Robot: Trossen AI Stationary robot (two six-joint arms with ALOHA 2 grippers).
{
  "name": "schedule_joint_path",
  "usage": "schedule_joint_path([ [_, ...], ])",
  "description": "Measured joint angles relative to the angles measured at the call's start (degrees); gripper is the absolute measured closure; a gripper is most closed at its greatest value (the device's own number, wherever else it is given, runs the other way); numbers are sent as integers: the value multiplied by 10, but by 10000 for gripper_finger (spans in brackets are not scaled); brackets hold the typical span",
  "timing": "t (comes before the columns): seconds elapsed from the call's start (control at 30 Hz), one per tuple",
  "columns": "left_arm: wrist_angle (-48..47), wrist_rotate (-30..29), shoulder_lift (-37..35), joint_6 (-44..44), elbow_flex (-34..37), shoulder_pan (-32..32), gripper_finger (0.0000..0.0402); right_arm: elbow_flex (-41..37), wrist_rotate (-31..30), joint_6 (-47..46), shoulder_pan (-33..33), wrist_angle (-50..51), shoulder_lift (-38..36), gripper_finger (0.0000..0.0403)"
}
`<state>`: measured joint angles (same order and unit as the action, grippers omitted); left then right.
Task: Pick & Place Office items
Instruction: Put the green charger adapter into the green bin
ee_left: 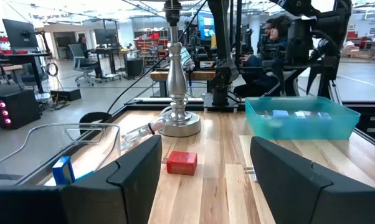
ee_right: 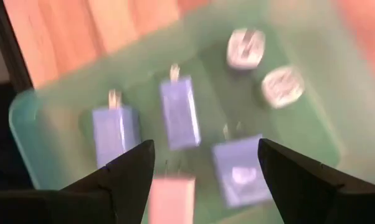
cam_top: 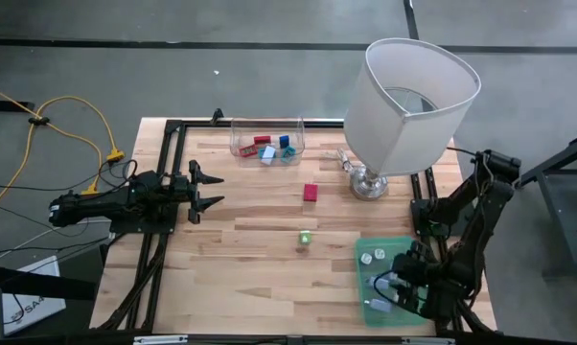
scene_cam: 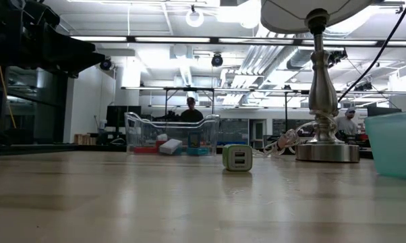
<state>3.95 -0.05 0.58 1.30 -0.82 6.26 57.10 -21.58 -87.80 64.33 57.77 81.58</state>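
A red block [cam_top: 311, 192] [ee_left: 182, 162] lies on the table's middle. A small green-and-white piece [cam_top: 305, 238] [scene_cam: 237, 158] lies nearer the front. A clear bin [cam_top: 267, 142] at the far edge holds red, blue and light blue pieces. A teal tray [cam_top: 365, 264] [ee_right: 44, 99] at the near right holds blue plug-like pieces [ee_right: 179, 112], two white round ones [ee_right: 245, 48] and a pink piece [ee_right: 172, 199]. My left gripper [cam_top: 212, 189] [ee_left: 203, 155] hovers open at the table's left, pointing at the red block. My right gripper [cam_top: 396, 286] [ee_right: 206, 155] hangs open over the tray, and the pink piece shows between its fingers without touching them.
A big white lamp [cam_top: 403, 105] stands at the far right, its metal base [scene_cam: 326, 148] [ee_left: 178, 124] beside the tray and bin, with a cord trailing from it. Black frame rails [cam_top: 164, 182] run along the table's left and far edges. People sit in the room beyond.
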Motion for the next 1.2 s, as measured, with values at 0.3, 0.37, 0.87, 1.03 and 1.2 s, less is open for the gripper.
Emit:
schedule_joint_path([
  [0.3, 0, 0, 0, 0, 0, 0, 164, 0, -104, 94, -58, -16, -5, 131],
  [0.37, 0, 0, 0, 0, 0, 0, 164, 0, -113, 129, -82, -39, -5, 131],
  [0.87, 0, 0, 0, 0, 0, 0, 164, 0, -26, 296, -282, -288, 18, 131],
  [1.03, 0, 0, 0, 0, 0, 0, 164, 0, -9, 321, -318, -353, 31, 131],
  [1.2, 0, 0, 0, 0, 0, 0, 164, 15, -15, 333, -323, -394, 32, 131],
])
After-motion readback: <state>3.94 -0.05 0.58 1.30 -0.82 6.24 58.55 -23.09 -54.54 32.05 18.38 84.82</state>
